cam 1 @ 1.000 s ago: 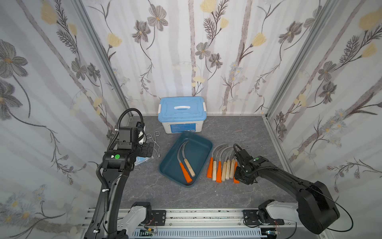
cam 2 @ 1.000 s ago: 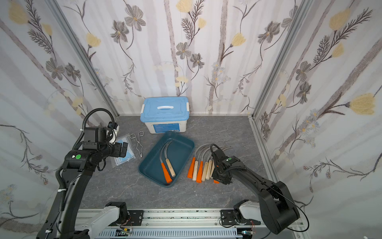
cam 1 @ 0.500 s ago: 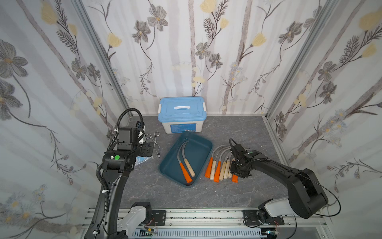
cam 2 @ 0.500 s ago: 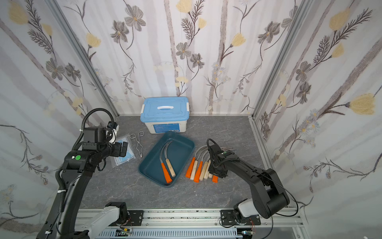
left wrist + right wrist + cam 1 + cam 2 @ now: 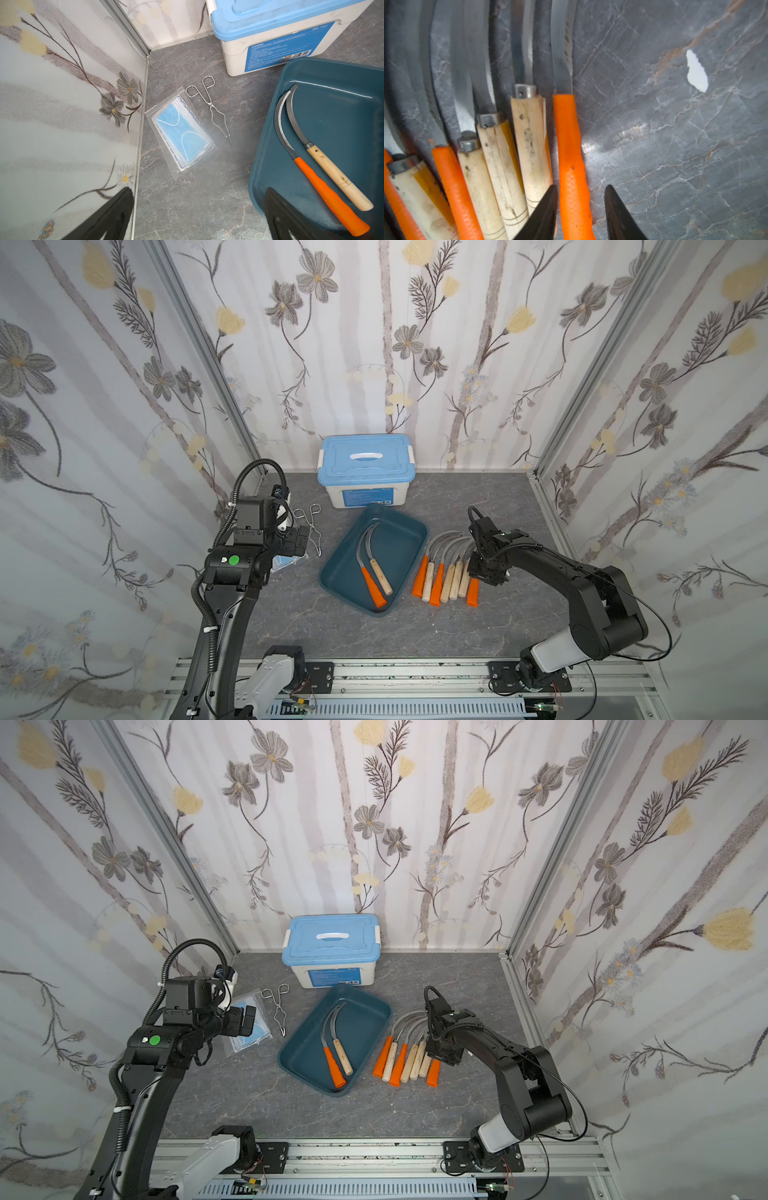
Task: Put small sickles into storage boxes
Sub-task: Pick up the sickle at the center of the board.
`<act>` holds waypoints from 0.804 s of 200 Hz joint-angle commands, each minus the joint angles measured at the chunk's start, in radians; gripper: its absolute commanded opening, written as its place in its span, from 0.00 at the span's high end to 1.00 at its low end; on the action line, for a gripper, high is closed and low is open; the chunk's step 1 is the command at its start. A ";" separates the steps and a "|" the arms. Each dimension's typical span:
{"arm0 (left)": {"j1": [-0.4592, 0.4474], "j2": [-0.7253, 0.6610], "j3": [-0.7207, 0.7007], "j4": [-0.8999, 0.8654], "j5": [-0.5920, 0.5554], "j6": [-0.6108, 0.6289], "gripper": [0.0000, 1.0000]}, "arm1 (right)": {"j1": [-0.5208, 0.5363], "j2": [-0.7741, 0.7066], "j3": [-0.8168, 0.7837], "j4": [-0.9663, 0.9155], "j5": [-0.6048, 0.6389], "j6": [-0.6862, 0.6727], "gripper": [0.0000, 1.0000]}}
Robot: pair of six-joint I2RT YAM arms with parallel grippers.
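The right gripper (image 5: pixel 580 203) is hovering low over the grey table (image 5: pixel 675 166) with its jaws partly open, straddling the orange-handled sickle (image 5: pixel 569 145) at the end of a row. One finger (image 5: pixel 546 209) is lying against the handle's side, while a sliver of table is showing between the handle and the other finger, so nothing is clamped. Compared with a second ago, the gripper has crept away from the robot's base, and more of that handle's butt end is showing behind the jaws in both top views. Just to the left of the jaws, six more small sickles (image 5: pixel 446 585) are lying side by side and touching, wooden and orange handles mixed, blades curving away. Farther left of the jaws, the teal storage box (image 5: pixel 399 547) is sitting open-topped and holding two sickles (image 5: pixel 371 587), one orange-handled and one wooden-handled, lying as they were before. Well beyond it, the left gripper (image 5: pixel 197 199) is hanging above the table, unmoved, its jaws spread wide and gripping nothing. Ahead of those jaws, a bag of blue face masks (image 5: pixel 180 131) and wire tongs (image 5: pixel 214 110) are lying just beside each other. Farthest off, a white box with a blue lid (image 5: pixel 365 464) is standing against the back wall.
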 commanded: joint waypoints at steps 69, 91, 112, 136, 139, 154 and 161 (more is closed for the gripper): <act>0.001 -0.027 -0.012 0.011 -0.015 0.005 0.00 | -0.040 0.074 0.029 0.030 0.014 -0.058 0.60; 0.000 -0.025 -0.015 0.010 -0.015 0.003 0.00 | -0.042 0.090 0.041 0.033 0.013 -0.066 0.60; 0.000 -0.021 -0.012 0.010 -0.015 0.002 0.00 | -0.044 0.113 0.057 0.039 0.014 -0.072 0.60; 0.001 -0.020 -0.009 0.011 -0.015 -0.001 0.00 | -0.046 0.138 0.077 0.041 0.026 -0.083 0.61; 0.001 -0.020 -0.010 0.010 -0.015 -0.001 0.00 | -0.047 0.141 0.078 0.041 0.026 -0.083 0.60; 0.001 -0.019 -0.009 0.011 -0.015 -0.001 0.00 | -0.049 0.158 0.079 0.047 0.029 -0.088 0.61; 0.000 -0.019 -0.009 0.011 -0.015 -0.003 0.00 | -0.050 0.168 0.077 0.049 0.031 -0.092 0.61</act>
